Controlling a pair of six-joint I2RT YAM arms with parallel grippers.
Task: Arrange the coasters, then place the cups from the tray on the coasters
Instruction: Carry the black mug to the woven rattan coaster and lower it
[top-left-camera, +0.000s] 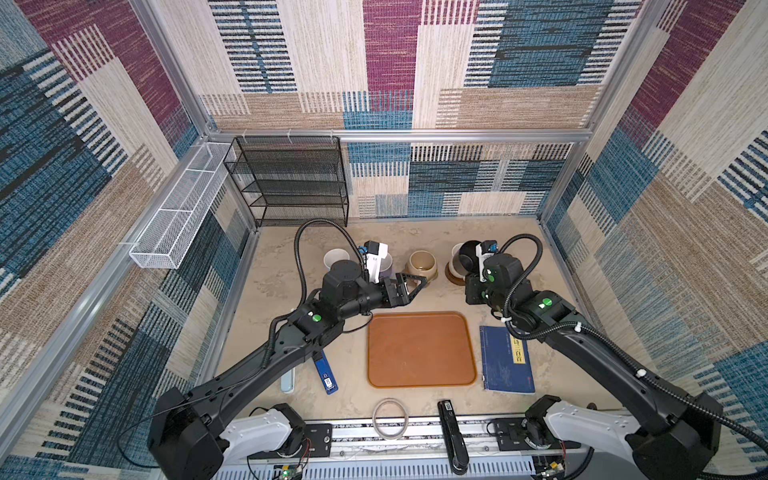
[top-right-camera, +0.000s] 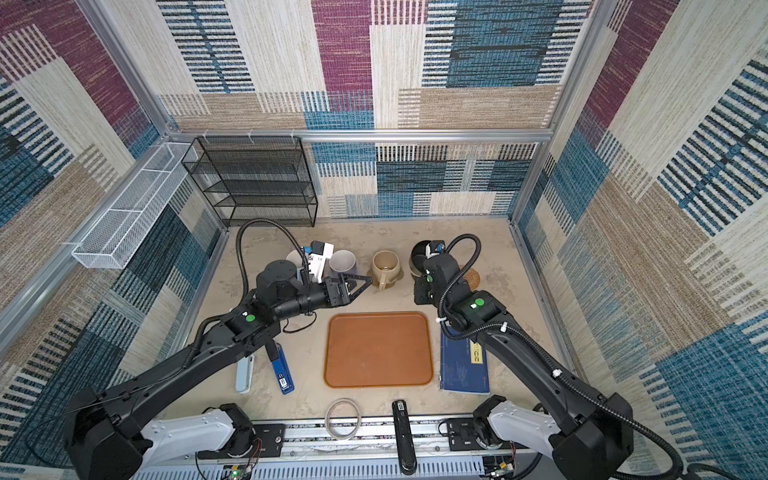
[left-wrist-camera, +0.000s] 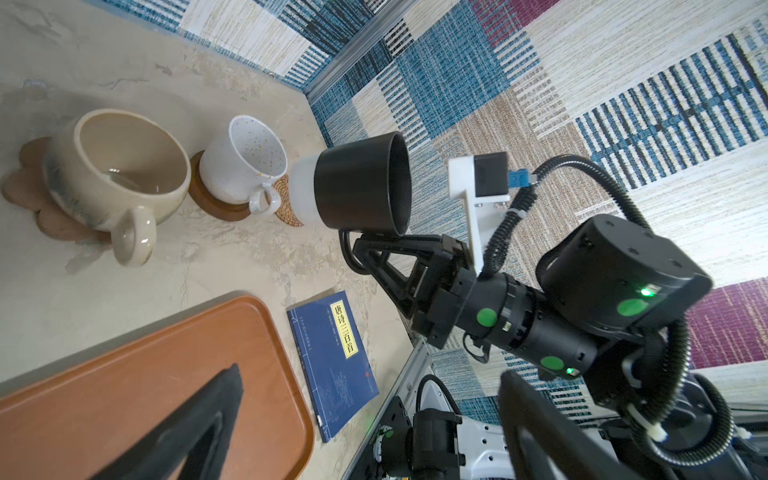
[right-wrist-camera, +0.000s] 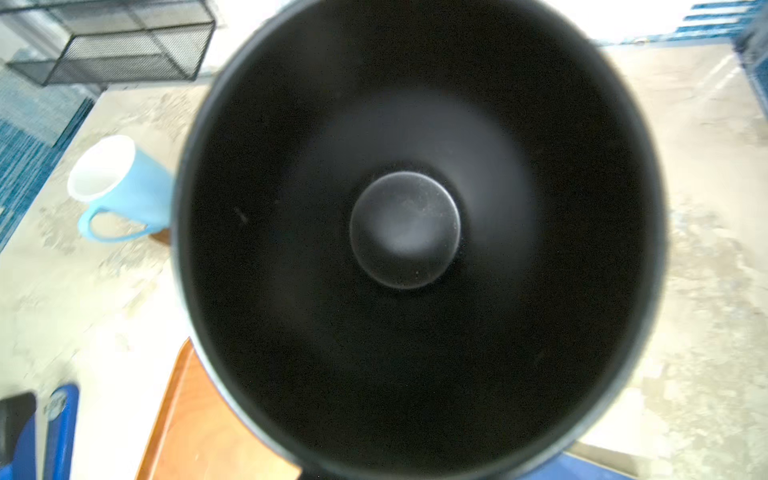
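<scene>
The rust-orange tray (top-left-camera: 419, 376) lies bare in both top views. My right gripper (left-wrist-camera: 360, 245) is shut on the handle of the black cup (left-wrist-camera: 361, 183), which it holds well above the table, clear of the rattan coaster (left-wrist-camera: 286, 205). That cup's dark inside (right-wrist-camera: 405, 228) fills the right wrist view. Beside it the speckled white cup (left-wrist-camera: 245, 162) stands on a dark wooden coaster (left-wrist-camera: 212, 205), and the beige cup (top-left-camera: 422, 264) on the tan flower coaster (left-wrist-camera: 25, 183). Further left stand the lavender cup (top-right-camera: 343, 262) and the light blue cup (top-left-camera: 336, 258). My left gripper (top-left-camera: 417, 286) hangs open and empty before the beige cup.
A dark blue book (top-left-camera: 507, 359) lies right of the tray, partly under my right arm. A blue stapler-like object (top-left-camera: 326, 376) lies left of the tray. A clear ring (top-left-camera: 390, 417) and a black bar (top-left-camera: 451, 432) sit at the front edge. A black mesh rack (top-left-camera: 286, 178) stands at the back left.
</scene>
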